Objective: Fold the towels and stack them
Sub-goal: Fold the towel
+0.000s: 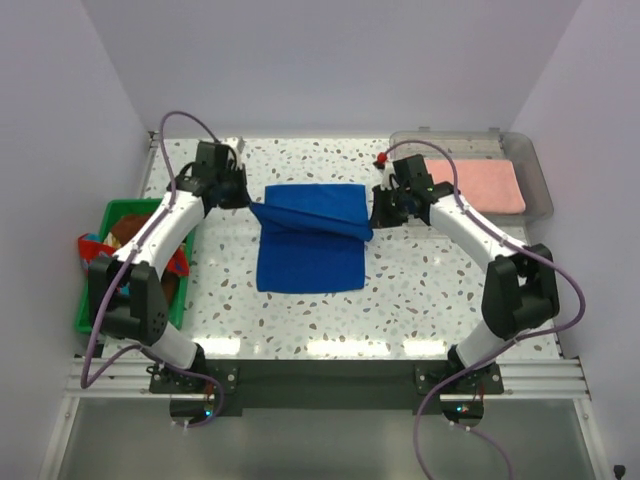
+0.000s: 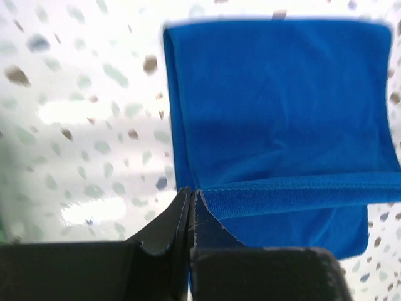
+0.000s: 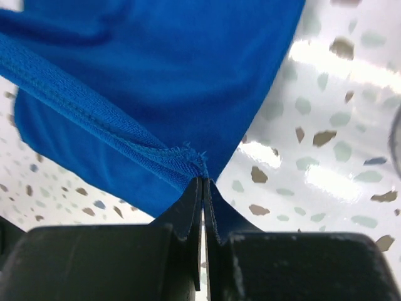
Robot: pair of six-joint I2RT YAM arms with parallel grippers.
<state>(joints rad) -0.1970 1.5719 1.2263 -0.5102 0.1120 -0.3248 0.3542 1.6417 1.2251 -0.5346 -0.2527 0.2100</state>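
Two arms are engaged on one towel. At the left edge of the table (image 1: 400,300), the green basket (image 1: 125,206) holds bunched towels (image 1: 128,235), brown and red-patterned. The left gripper (image 2: 190,195) is pinched tight on the left corner of the royal blue towel (image 1: 308,262). This towel lies mid-table, its far edge raised and partly folded over. The right gripper (image 3: 202,188) is pinched tight on the opposite corner. At far right, the salmon pink towel (image 1: 490,185) lies flat in the clear tray (image 1: 535,165).

Lab test cell: white enclosure walls (image 1: 330,70), speckled tabletop (image 1: 300,320), aluminium rails (image 1: 540,376).
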